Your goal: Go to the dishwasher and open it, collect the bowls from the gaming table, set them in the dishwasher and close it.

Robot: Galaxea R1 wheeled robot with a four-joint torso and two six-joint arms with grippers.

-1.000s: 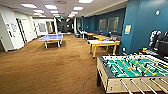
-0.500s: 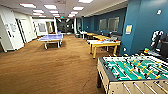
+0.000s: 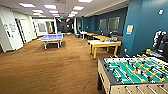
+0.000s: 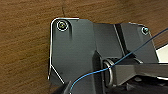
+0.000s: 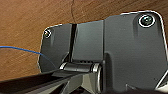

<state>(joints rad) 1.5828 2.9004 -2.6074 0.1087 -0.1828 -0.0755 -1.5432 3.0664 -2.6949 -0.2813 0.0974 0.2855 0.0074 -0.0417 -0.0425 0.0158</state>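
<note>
Big rec room, brown wood-look floor [image 3: 50, 67]. Left: white wall with doors [image 3: 23, 31]. Then a blue ping-pong table [image 3: 51, 38]. Centre-right, the gaming table [image 3: 103, 43], white top with yellow edge and legs, well apart from the foosball table [image 3: 132, 72] at near right. Poster [image 3: 129, 29] on the teal wall, writing unreadable. Both wrist views look down at floor; gripper opening: cannot tell.
</note>
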